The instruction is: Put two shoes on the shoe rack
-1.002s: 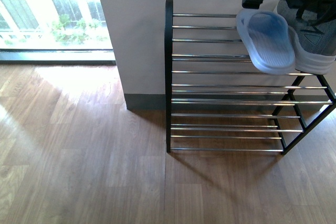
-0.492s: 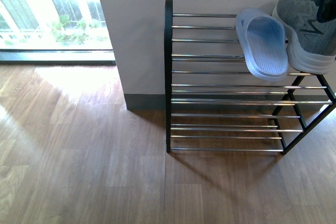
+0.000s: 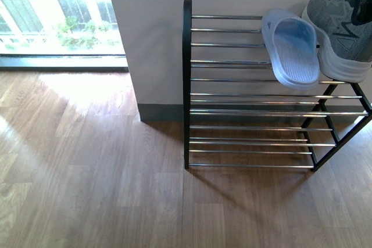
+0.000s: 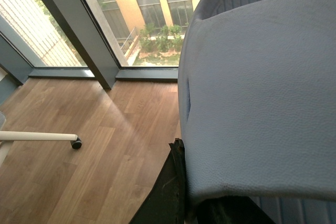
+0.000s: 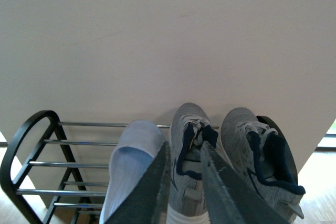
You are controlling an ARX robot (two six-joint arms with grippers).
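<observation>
I note one blue slide [image 3: 290, 47] beside a grey sneaker [image 3: 340, 30] atop the shoe rack [image 3: 187, 85]. Right end effector [image 5: 184, 182] is parted, empty; the left end effector is closed, holding another blue slide.

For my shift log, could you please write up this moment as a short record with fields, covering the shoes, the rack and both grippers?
rack: shoe rack, black frame with chrome rods, against the wall
top tier: one blue slide beside two grey sneakers
second slide: second blue slide fills the left wrist view, close against the camera
left gripper: only a dark edge shows under that slide; closed, holding it
right gripper: right gripper in front of the shoes, fingers apart, holding nothing
front view: no arm visible
</observation>
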